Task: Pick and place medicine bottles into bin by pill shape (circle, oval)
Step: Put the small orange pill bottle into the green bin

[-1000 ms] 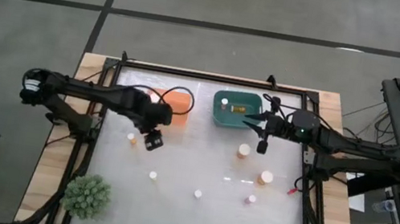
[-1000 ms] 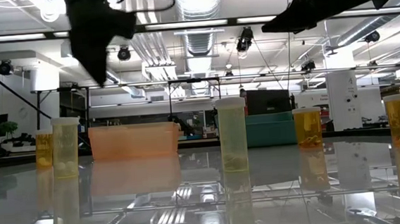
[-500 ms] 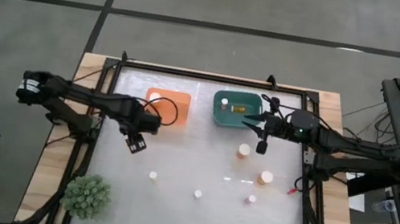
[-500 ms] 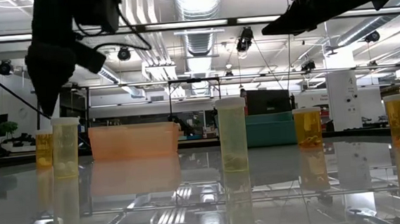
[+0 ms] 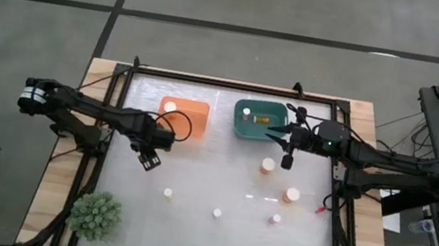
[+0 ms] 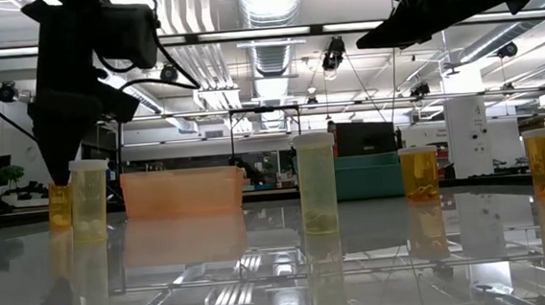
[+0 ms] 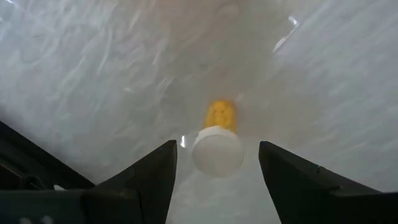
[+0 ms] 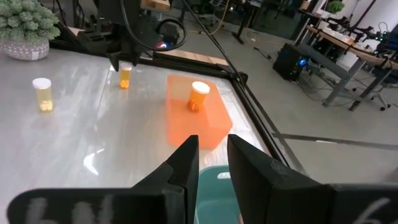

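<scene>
Left end effector [image 7: 214,180] is hanging partly open and empty right over a small upright medicine bottle [image 7: 217,142] on the counter's [image 5: 218,185] left side, white cap between its fingers, so it's basically straight down.

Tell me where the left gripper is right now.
The left gripper hangs open over a small medicine bottle on the table's left side, just in front of the orange bin.

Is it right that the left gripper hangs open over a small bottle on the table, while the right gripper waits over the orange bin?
Not quite. The left gripper does hang open over a small bottle, but the right gripper waits over the green bin, not the orange bin. The high view shows it.
</scene>
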Controlling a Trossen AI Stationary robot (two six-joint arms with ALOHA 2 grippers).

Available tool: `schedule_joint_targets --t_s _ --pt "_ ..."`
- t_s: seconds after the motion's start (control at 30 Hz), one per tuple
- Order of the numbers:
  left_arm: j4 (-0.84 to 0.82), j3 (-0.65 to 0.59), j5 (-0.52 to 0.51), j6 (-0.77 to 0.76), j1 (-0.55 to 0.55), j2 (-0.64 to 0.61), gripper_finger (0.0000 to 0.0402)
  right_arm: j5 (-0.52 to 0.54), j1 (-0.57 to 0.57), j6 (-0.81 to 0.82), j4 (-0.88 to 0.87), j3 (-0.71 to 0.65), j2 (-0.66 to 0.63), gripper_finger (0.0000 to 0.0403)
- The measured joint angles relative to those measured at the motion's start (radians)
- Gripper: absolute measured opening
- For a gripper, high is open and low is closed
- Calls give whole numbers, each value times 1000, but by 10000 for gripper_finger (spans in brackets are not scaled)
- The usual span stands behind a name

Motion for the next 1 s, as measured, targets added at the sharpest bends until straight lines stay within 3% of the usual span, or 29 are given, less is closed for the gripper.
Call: schedule_joint_targets --t_s 0.3,0.73,1.0 --pt "21 -32 -12 0 0 0 202 0 0 0 -9 0 0 76" --pt "26 -31 -12 4 0 0 104 0 -1 2 -13 0 0 73" --pt "110 75 -12 52 0 -1 103 0 -1 3 -13 0 0 73"
